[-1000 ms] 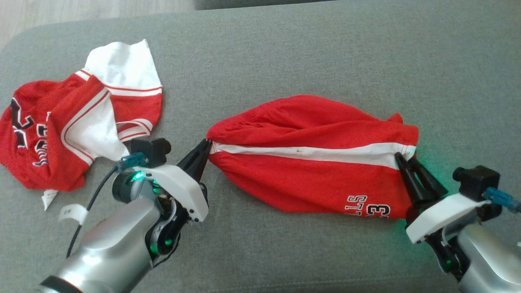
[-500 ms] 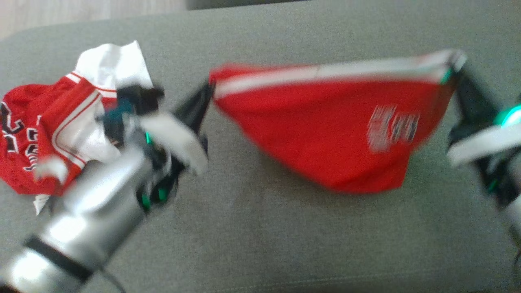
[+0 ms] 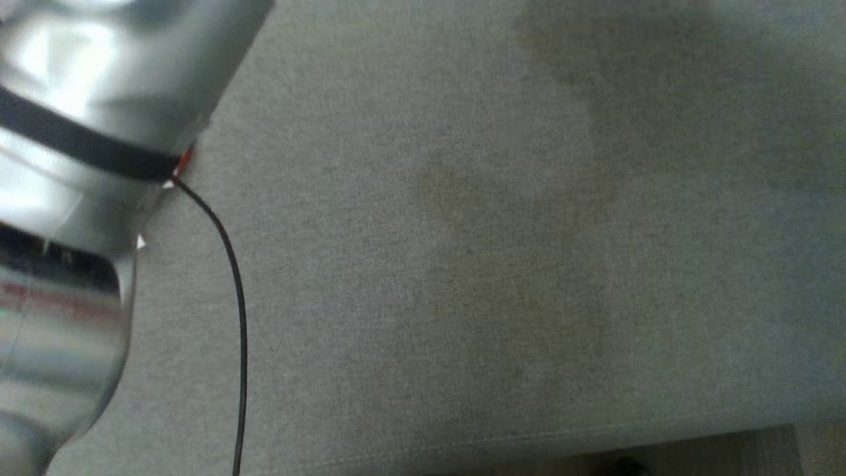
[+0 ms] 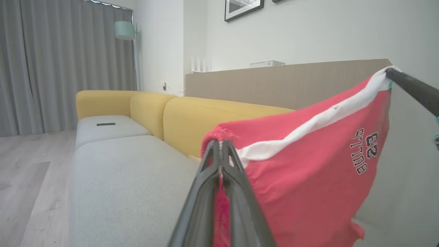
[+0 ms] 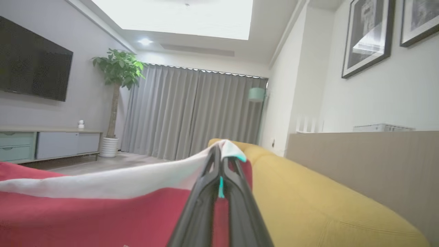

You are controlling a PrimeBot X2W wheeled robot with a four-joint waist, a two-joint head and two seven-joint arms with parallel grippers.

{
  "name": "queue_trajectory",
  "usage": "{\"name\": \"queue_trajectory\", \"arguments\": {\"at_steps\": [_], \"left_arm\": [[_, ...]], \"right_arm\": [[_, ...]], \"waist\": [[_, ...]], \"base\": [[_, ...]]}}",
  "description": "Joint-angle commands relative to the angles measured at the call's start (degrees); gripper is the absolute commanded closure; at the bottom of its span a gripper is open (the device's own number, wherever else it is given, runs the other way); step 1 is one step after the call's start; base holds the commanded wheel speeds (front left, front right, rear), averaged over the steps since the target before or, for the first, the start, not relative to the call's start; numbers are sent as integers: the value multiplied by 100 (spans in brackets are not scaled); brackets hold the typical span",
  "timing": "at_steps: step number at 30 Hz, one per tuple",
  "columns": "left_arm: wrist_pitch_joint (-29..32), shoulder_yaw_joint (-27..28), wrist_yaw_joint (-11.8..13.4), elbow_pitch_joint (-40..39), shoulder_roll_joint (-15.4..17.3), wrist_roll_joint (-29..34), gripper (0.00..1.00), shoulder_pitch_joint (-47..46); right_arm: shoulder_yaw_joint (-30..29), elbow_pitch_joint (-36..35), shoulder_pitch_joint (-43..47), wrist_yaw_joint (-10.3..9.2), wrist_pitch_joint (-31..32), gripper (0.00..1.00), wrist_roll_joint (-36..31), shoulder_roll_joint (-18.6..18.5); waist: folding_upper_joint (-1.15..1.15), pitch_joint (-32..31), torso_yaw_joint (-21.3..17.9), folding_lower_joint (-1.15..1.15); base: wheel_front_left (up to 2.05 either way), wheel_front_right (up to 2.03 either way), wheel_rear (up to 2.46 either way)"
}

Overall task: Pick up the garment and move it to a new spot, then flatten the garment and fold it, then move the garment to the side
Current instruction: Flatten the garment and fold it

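From where I stand, the red mesh shorts with the white side stripe (image 4: pixel 308 164) are off the sofa and hang in the air, stretched between the 2 arms above the grey fabric sofa seat (image 3: pixel 462 264). The left end effector (image 4: pixel 219 143) is pinched fully shut on the gathered waistband corner. The right end effector (image 5: pixel 219 152) is shut just as tightly on the opposite corner, where the white stripe (image 4: pixel 319 120) ends. The stripe forms the top edge between the 2 grips, and the cloth with the black and white "23" print (image 4: pixel 372 145) sags below it. In the head view a silver forearm (image 3: pixel 73 165) and its black cable (image 3: pixel 231 277) sit at the seat's left edge, and the middle of the seat lies bare down to its front edge.

This looks like the carry to a new spot, with the flattening to come. To do it well, I would hold both pinches firm and the arms well apart so the top edge stays taut without straining the mesh. The 2 corners should travel level and together. I would set the hanging hem down first farther in on the seat, then draw the top edge back towards the seat's front edge so the cloth lays out without bunching. The cable should stay away from the landing area.
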Motion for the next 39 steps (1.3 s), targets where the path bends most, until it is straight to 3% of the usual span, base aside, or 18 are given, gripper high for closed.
{"name": "queue_trajectory", "arguments": {"at_steps": [1, 6, 15, 21, 28, 33, 39], "left_arm": [[-78, 290, -42, 57, 65, 129, 100, -401], [-114, 843, -288, -33, -121, 677, 100, -93], [-116, 1316, -612, -547, -150, 1740, 100, 1807], [-116, 1298, -740, -1401, -261, 2574, 100, 3593], [-117, 955, -786, -1623, -65, 3313, 100, 5301], [-117, 976, -690, -1502, 39, 3421, 100, 6201], [-117, 1110, -535, -1647, 157, 3301, 100, 7030]], "right_arm": [[40, -68, -159, 43, -76, 100, -21, -163], [376, -99, -136, 43, -191, 100, 156, -240], [336, -586, 1949, 43, -334, 100, 630, -315], [-566, -1237, 4127, 43, -422, 100, 528, -232], [-1580, -2043, 6235, 43, -136, 100, 80, 487], [-2151, -2611, 7299, 43, 222, 100, -216, 882], [-2774, -3580, 8365, 43, 740, 100, -506, 1029]], "waist": [[0, 308, -67, -2], [0, 477, -131, -2], [0, 448, -110, -2], [0, 19, -104, -2], [0, -488, -377, -2], [0, -761, -531, -2], [0, -1055, -623, -2]], "base": [[0, 0, 0], [0, 0, 0], [0, 0, 0], [0, 0, 0], [0, 0, 0], [0, 0, 0], [0, 0, 0]]}}
